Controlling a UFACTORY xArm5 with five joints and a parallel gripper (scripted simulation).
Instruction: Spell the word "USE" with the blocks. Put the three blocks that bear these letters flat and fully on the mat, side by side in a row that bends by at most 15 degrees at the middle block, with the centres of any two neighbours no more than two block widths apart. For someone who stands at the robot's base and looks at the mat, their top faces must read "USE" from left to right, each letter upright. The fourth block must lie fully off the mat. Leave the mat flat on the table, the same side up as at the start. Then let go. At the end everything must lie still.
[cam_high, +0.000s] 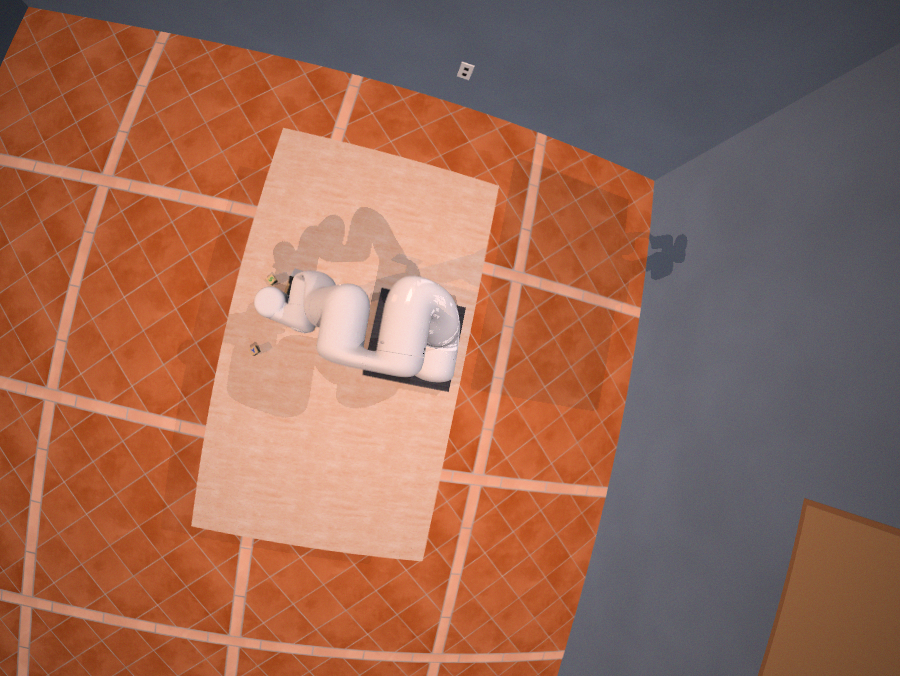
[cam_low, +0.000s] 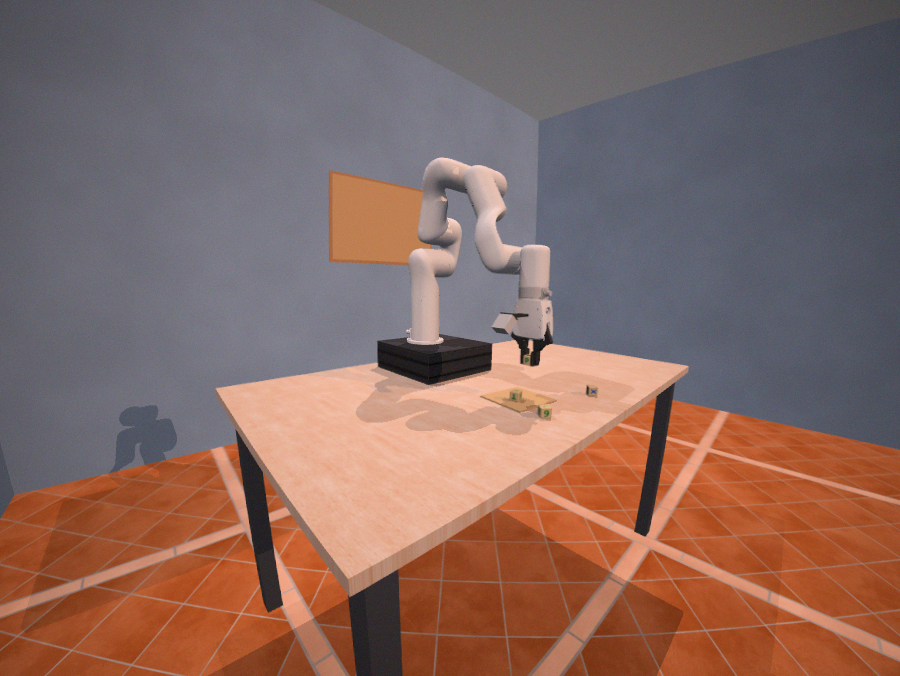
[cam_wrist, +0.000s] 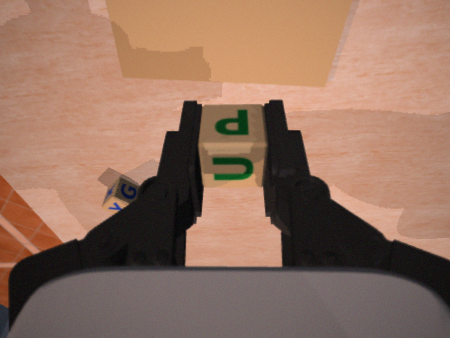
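My gripper (cam_low: 530, 355) (cam_wrist: 233, 126) is shut on a wooden block (cam_low: 526, 359) (cam_wrist: 232, 169) with a green U on the face toward the palm and a green P on a side face. It holds the block above the table, off the mat (cam_low: 536, 399) (cam_wrist: 260, 40). A block (cam_low: 515, 395) with green marks stands on the mat; its top letter is too small to read. Another green-marked block (cam_high: 271, 279) (cam_low: 544, 412) stands off the mat, near its edge. A blue-lettered block (cam_high: 254, 349) (cam_low: 592, 391) (cam_wrist: 120, 194), showing G and Y, lies off the mat.
The wooden table (cam_high: 312, 472) (cam_low: 349, 465) has its far edge close beyond the loose blocks. The black base (cam_low: 434, 360) of the arm stands at the opposite side. In the top view the arm hides most of the mat.
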